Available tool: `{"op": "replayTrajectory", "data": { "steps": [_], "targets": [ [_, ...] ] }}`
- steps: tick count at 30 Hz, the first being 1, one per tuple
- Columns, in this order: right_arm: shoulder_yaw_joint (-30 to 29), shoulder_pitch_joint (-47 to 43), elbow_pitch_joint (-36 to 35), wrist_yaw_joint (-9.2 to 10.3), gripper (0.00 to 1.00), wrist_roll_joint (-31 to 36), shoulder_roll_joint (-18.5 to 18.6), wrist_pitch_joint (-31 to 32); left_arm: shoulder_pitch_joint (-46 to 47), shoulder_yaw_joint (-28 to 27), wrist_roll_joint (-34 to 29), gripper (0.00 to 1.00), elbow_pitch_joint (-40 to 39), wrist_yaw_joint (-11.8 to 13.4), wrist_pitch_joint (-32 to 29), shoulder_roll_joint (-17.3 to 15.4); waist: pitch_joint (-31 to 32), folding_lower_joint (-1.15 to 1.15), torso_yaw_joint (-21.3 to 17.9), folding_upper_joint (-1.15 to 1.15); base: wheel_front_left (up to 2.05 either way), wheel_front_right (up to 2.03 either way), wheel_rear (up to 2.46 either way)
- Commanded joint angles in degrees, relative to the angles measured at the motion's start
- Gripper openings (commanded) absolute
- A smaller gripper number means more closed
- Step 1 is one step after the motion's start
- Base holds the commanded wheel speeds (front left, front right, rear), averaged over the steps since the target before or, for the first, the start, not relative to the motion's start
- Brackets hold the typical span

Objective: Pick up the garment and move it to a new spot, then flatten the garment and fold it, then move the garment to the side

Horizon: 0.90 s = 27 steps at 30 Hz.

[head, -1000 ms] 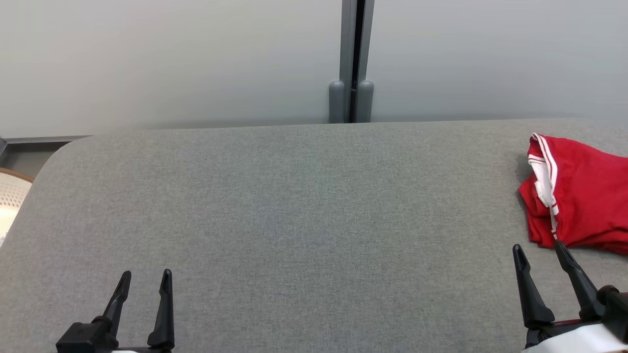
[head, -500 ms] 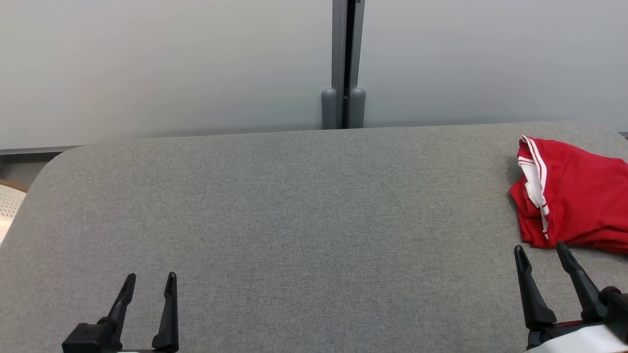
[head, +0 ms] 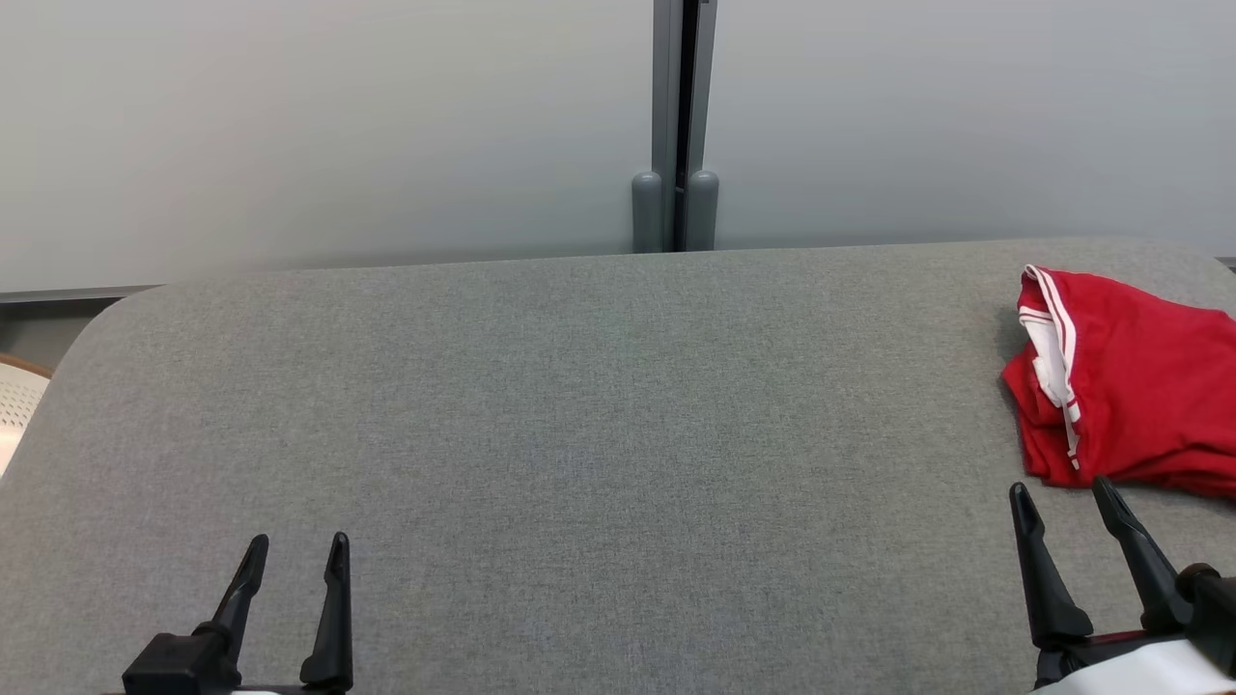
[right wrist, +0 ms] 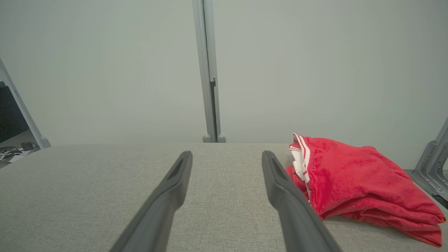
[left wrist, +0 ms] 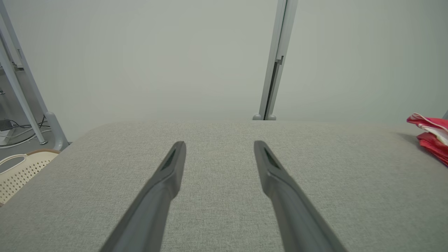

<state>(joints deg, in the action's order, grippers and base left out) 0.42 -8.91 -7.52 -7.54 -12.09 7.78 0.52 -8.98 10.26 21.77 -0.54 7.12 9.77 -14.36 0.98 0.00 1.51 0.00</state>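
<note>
Fingers of left gripper (head: 298, 541) and right gripper (head: 1059, 487) are standing parted and empty, their bases cut off at the near edge. Just beyond the right fingertips, the folded red garment (head: 1139, 405) is lying on the grey table (head: 579, 386), its right side cropped.

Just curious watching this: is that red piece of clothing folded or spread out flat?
Folded, loosely. The red garment is a compact bundle on the gray table, with stacked layers visible along its near side.
</note>
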Motion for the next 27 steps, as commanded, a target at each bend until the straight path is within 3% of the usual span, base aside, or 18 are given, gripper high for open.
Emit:
{"op": "replayTrajectory", "data": {
  "steps": [1, 6, 7, 10, 27],
  "targets": [
    [-0.11, -0.22, -0.1, 0.11, 1.0, -0.35, 0.01, 0.05, -0.1, -0.04, 0.13, 1.0, -0.18, 0.37, 0.19, -0.46, -0.03, 0.0, -0.01, 0.0, 0.0, 0.0, 0.0],
    [0.15, -0.08, -0.14, 0.11, 1.0, -0.42, 0.21, -0.29, 0.51, 0.32, 0.35, 1.0, 0.44, -0.01, 0.42, -0.5, -0.06, 0.0, 0.09, 0.0, 0.0, 0.0, 0.0],
    [0.22, -0.02, 0.12, -0.01, 0.0, -0.37, -0.01, -0.02, -0.01, 0.32, 0.1, 0.0, 0.54, -0.04, 0.33, 0.01, -0.06, 0.0, 0.08, 0.0, 0.0, 0.0, 0.0],
    [0.45, -0.5, 1.59, -0.01, 0.0, -0.84, -0.51, -0.06, -0.34, 0.64, 0.51, 0.0, 1.89, -0.13, 0.22, 0.99, -0.07, 0.0, 0.06, 0.0, 0.0, 0.0, 0.0],
    [-0.18, 3.08, 5.93, 0.01, 0.0, -19.55, -0.66, 0.48, 3.23, -2.56, 16.82, 0.0, 4.73, -3.33, -2.88, 2.75, -0.22, 0.0, -0.15, 0.0, 0.0, 0.0, 0.0]
  ]
}}
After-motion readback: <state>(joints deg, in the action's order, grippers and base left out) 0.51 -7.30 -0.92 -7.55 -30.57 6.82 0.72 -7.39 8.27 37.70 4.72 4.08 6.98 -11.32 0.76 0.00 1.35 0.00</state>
